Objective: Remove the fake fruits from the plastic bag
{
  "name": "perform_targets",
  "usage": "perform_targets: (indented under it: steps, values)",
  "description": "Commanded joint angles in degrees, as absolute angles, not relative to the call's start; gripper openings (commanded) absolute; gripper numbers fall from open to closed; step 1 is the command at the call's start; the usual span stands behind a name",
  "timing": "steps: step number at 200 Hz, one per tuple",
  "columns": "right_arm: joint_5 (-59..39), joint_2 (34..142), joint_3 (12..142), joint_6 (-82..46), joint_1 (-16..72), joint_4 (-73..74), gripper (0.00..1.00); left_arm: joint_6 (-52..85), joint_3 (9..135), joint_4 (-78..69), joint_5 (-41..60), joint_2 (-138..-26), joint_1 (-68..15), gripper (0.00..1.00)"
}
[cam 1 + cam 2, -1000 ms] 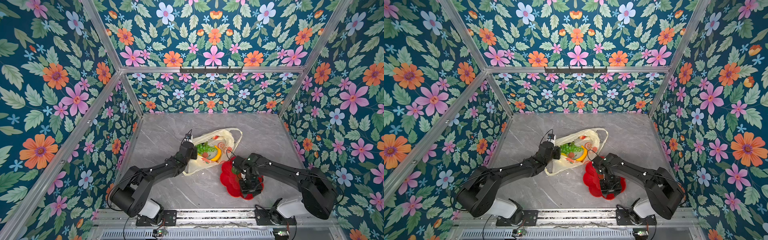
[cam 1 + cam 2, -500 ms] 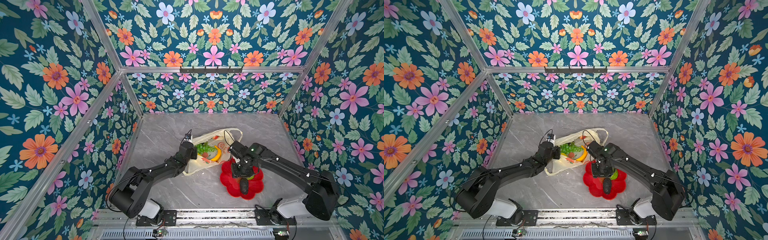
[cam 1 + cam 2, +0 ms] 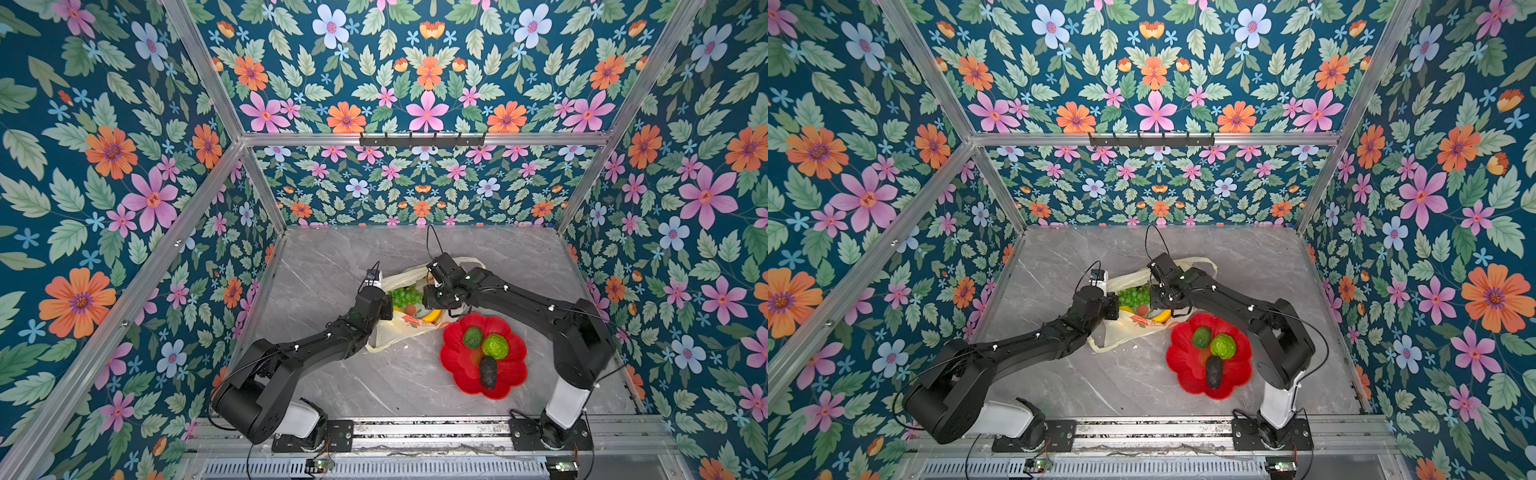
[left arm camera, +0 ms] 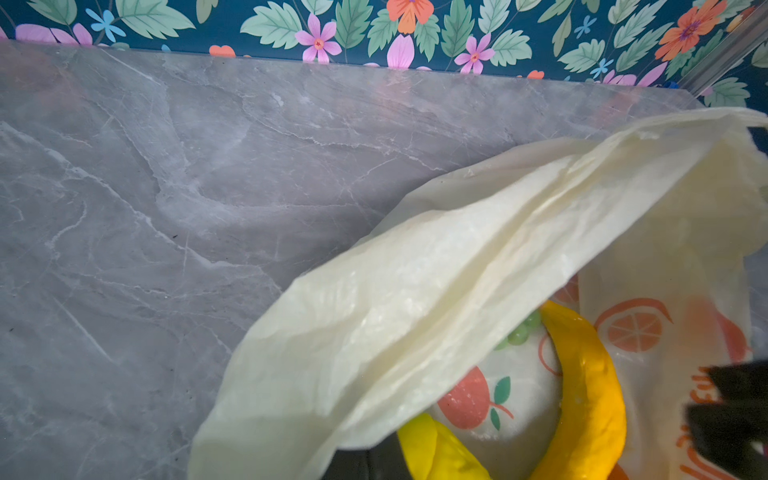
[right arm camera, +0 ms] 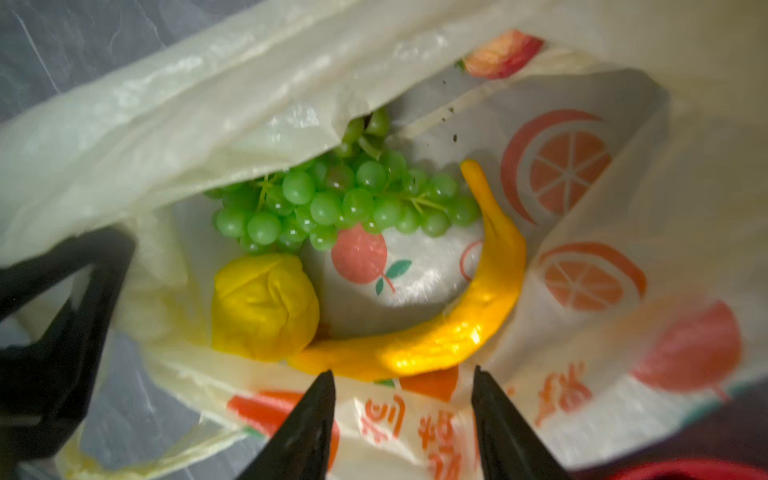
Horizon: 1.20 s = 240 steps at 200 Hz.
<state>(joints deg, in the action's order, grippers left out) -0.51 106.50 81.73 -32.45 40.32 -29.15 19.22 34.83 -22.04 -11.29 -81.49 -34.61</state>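
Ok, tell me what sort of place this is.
Probably a robot test booth, not a home. A left arm and right arm are bolted to a metal rail, and flowered walls hang on a bare aluminium frame around a grey marble table holding a plastic bag.

Both black arms (image 3: 316, 345) (image 3: 536, 307) stretch forward, wrists converging. The left claw (image 3: 386, 309) is clamped tight; the right claw (image 5: 403, 370) has its jaws standing apart.

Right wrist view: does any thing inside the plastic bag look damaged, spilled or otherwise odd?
The lemon in the plastic bag looks dented: deep creases cross its skin, as if it was squashed. A few dark specks sit on the bag's inner wall near the grape bunch. The banana looks whole, and nothing is spilled.
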Motion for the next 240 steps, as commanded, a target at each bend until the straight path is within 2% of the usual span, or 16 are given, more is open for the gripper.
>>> perform_targets:
  steps: [1,92,183,240]
  values:
    - [-1.30,110.85,85.38,-30.94,39.75,-23.39,0.55,19.58,34.76,-23.63,-11.45,-81.07,-34.52,0.00]
    - [-3.14,124.41,100.00,-29.71,37.34,-21.02,0.54,19.43,34.52,-23.66,-11.43,-80.37,-34.50,0.00]
    - [-4.44,130.82,107.34,-27.59,36.43,-22.84,0.66,19.21,34.62,-23.47,-11.80,-80.54,-34.54,0.00]
    - [-7.88,134.97,112.30,-25.58,35.68,-25.85,0.68,19.14,34.87,-23.29,-11.78,-80.87,-34.54,0.00]
